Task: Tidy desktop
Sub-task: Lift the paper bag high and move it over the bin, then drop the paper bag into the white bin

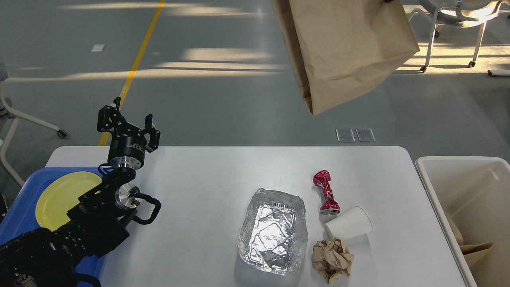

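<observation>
A matt brown paper bag (342, 48), a crinkled shiny foil tray (273, 231) and a glossy red crushed metal can (326, 191) contrast with the smooth white desktop (199, 207).
</observation>
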`<move>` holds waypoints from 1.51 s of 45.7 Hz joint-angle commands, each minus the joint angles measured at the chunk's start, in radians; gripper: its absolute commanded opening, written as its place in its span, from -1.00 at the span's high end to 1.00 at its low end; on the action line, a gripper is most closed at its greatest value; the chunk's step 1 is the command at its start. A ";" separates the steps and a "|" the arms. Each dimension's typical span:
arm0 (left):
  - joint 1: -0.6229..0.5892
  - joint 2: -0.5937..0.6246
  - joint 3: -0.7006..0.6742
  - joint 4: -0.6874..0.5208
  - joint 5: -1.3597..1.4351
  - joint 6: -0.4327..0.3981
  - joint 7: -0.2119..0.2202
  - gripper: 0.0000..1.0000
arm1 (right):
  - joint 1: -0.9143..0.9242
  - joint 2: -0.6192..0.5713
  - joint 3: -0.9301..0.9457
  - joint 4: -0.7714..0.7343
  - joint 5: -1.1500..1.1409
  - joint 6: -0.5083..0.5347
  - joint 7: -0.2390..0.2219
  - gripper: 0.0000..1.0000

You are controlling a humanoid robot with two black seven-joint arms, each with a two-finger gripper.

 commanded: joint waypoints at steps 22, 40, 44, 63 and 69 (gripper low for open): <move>0.000 0.000 0.000 0.000 0.000 0.000 0.000 -0.94 | -1.088 0.141 -0.150 -0.794 0.008 -0.259 -0.032 1.00; 0.000 0.000 0.000 0.000 0.000 0.000 0.000 -0.94 | -1.263 0.134 -0.524 -0.794 -0.012 -0.618 -0.083 1.00; 0.000 0.000 0.000 0.000 0.000 0.000 0.000 -0.94 | -1.265 0.134 -0.579 -0.793 -0.027 -0.629 -0.083 1.00; 0.000 0.000 0.000 0.000 0.000 0.000 0.000 -0.94 | -1.262 0.132 -0.583 -0.780 -0.049 -0.625 -0.082 -1.00; 0.000 0.000 0.000 0.000 0.000 0.000 0.000 -0.94 | -1.221 0.132 -0.561 -0.757 -0.040 -0.615 -0.075 -1.00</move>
